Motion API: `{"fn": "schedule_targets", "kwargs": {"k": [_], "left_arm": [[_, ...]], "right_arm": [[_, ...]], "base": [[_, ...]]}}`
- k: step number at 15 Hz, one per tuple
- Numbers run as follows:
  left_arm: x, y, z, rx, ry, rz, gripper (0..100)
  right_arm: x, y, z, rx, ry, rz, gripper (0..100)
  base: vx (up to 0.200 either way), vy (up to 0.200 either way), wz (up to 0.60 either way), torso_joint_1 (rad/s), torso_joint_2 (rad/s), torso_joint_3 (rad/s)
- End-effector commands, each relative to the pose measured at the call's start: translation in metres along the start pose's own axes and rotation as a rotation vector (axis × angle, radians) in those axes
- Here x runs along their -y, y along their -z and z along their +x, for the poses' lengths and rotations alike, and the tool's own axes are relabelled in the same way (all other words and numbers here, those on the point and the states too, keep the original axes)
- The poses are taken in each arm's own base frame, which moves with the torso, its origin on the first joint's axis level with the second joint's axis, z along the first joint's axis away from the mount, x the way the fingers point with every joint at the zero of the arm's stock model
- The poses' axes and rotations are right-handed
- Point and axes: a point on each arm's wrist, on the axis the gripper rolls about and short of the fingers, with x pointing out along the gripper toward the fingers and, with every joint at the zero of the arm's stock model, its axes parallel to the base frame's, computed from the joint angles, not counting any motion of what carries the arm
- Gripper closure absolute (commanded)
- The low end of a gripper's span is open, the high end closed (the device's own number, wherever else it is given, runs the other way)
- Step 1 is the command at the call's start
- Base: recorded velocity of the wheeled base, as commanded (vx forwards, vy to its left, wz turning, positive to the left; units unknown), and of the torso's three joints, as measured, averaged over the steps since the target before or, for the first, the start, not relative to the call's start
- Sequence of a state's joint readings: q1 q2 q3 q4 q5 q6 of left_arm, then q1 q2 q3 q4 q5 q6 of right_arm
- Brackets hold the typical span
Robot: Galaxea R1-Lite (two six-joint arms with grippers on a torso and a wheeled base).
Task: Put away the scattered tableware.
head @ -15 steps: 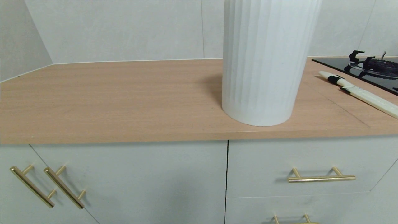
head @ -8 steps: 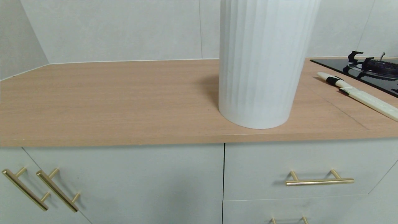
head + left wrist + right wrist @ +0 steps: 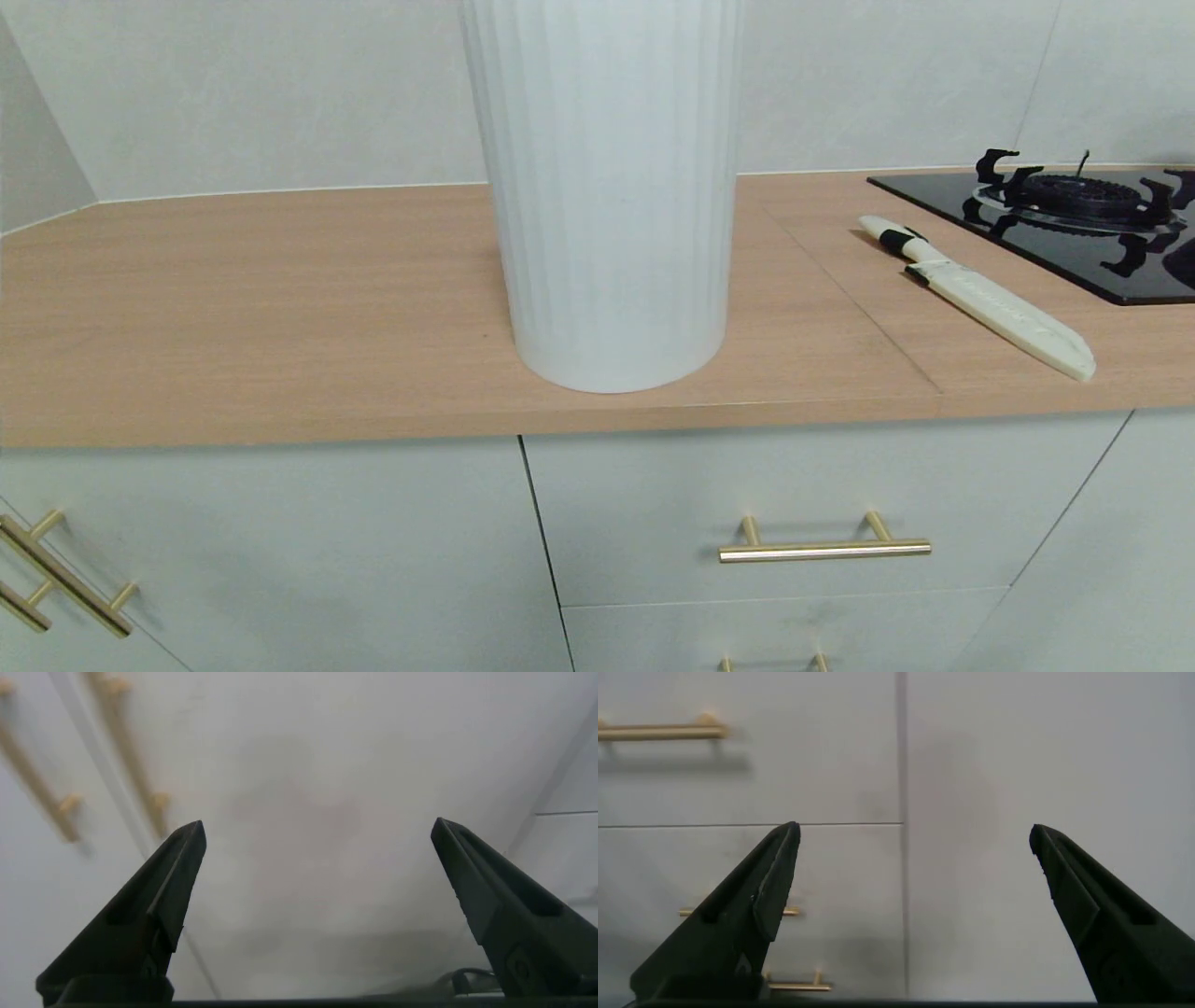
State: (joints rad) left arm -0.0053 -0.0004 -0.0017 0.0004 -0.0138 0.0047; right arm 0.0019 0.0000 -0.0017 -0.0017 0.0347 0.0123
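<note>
Ribbed white holder point(image 3: 611, 215) is filling the top middle of the head view: tall, round, matte, with fine vertical grooves. It's standing upright near the front edge of the wood-grain counter point(image 3: 233, 308). Its top is running off the frame, so I can't tell what's inside. Knife point(image 3: 976, 297) is lying flat on the counter at middle right, well apart from the holder. It has a cream blade and a cream handle with black bands, and its tip is pointing toward the lower right. Glossy black hob point(image 3: 1046, 245) is sitting just behind it at upper right. Left gripper point(image 3: 318, 829) is hanging in front of a pale cabinet door, dark tapered fingers spread wide. Right gripper point(image 3: 915, 832) is facing pale drawer fronts with slim brass handles point(image 3: 661, 732), fingers also wide apart.
</note>
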Motion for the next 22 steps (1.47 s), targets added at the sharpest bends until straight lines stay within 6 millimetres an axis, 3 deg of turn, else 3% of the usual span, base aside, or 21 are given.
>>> {"fn": "schedule_targets", "kwargs": {"k": [1, 19, 22], "left_arm": [[0.0, 0.0002, 0.0, -0.002, 0.001, 0.0, 0], [0.0, 0.0002, 0.0, -0.002, 0.001, 0.0, 0], [0.0, 0.0002, 0.0, -0.002, 0.001, 0.0, 0]], "right_arm": [[0.0, 0.0, 0.0001, -0.002, 0.0, 0.0, 0], [0.0, 0.0, 0.0001, -0.002, 0.0, -0.002, 0], [0.0, 0.0, 0.0001, -0.002, 0.0, -0.002, 0]], "base": [[0.0, 0.0, 0.0, 0.0, 0.0, 0.0], [0.0, 0.0, 0.0, 0.001, 0.0, -0.001], [0.0, 0.0, 0.0, 0.069, -0.24, -0.233]]}}
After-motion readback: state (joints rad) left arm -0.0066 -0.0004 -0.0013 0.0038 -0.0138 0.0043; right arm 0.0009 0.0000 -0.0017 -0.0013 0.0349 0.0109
